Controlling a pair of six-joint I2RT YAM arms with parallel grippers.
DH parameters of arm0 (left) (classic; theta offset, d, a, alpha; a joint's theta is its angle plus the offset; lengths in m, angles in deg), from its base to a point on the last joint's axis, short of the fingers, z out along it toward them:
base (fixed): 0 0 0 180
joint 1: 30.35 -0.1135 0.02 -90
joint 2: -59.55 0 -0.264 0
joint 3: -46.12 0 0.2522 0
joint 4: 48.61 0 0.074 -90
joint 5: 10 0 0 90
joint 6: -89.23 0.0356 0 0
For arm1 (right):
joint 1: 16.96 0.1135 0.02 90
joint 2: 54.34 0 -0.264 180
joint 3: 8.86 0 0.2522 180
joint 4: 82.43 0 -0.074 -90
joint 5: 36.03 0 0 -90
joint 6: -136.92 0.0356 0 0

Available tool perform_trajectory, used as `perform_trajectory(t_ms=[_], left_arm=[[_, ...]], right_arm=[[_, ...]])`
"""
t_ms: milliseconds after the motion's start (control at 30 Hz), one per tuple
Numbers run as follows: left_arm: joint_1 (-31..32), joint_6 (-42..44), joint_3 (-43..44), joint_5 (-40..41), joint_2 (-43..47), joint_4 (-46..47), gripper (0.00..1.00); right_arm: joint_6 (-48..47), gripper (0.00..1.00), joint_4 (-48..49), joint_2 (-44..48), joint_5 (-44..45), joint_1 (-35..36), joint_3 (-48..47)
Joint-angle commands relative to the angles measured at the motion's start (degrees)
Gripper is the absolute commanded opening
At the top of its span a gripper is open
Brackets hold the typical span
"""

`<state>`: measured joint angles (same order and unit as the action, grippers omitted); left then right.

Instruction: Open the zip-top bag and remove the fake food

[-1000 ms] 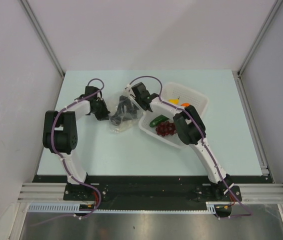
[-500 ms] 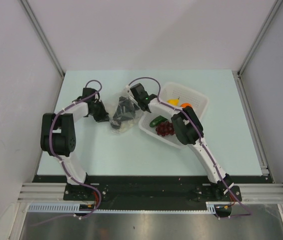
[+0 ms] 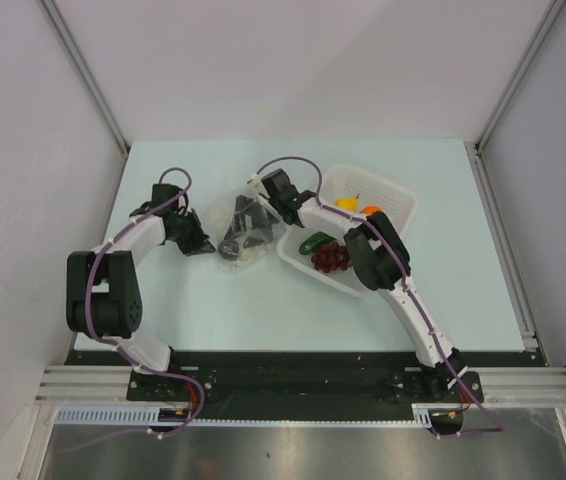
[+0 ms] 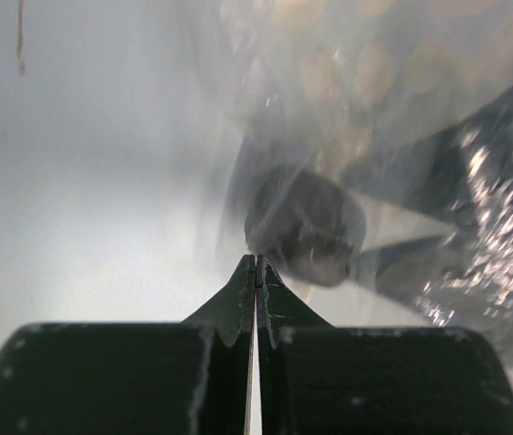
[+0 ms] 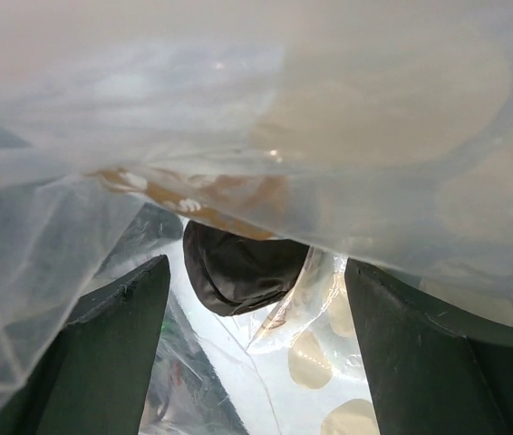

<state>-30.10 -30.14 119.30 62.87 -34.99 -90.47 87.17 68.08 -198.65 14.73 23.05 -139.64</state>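
The clear zip-top bag (image 3: 246, 226) lies crumpled on the table between my grippers. A small dark round fruit (image 3: 230, 251) sits inside it at its near-left corner. My left gripper (image 3: 203, 244) is shut, its tips beside the bag's left edge (image 4: 238, 195), with the dark fruit (image 4: 304, 225) just beyond them. My right gripper (image 3: 255, 214) is open and pushed into the bag, film draped over it. In its wrist view the dark fruit (image 5: 238, 267) lies ahead between the spread fingers (image 5: 116, 349). Cucumber (image 3: 315, 241), grape bunch (image 3: 330, 258), orange ball (image 3: 372, 209) and yellow fruit (image 3: 346, 203) lie in the basket.
The white perforated basket (image 3: 393, 205) stands right of the bag, under my right forearm. Grey walls with metal rails enclose the table on the left, back and right.
My left arm has swung its elbow out to the left while its gripper stayed at the bag's left edge. The bag has shifted slightly and the right gripper sits a little deeper in it.
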Motion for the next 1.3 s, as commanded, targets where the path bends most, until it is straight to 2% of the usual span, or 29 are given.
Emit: perform_trajectory(t_ms=[0,333,567,833,1067,1267], left_arm=[[0.10,0.01,-1.50,-2.30,3.66,-1.61,0.00],[1.76,-2.36,0.52,-7.22,-3.98,3.84,0.00],[2.03,0.00,0.35,-3.45,-1.00,2.44,0.00],[0.90,0.98,-0.53,-0.01,2.61,2.16,0.01],[-0.08,1.50,6.32,-1.33,-4.41,2.35,0.00],[-0.08,1.59,9.14,-2.03,-8.73,3.31,0.00]], right_arm=[[-1.75,0.83,0.17,3.16,-1.18,0.77,0.38],[-0.61,0.80,1.40,1.93,-2.68,2.09,1.44],[-1.05,0.62,-0.27,2.10,-0.75,1.74,-0.32],[-1.22,0.72,1.57,3.77,2.33,0.33,0.55],[-2.54,0.74,1.93,3.69,2.33,-0.02,1.17],[-4.56,0.75,0.17,1.58,2.59,-0.11,-2.08]])
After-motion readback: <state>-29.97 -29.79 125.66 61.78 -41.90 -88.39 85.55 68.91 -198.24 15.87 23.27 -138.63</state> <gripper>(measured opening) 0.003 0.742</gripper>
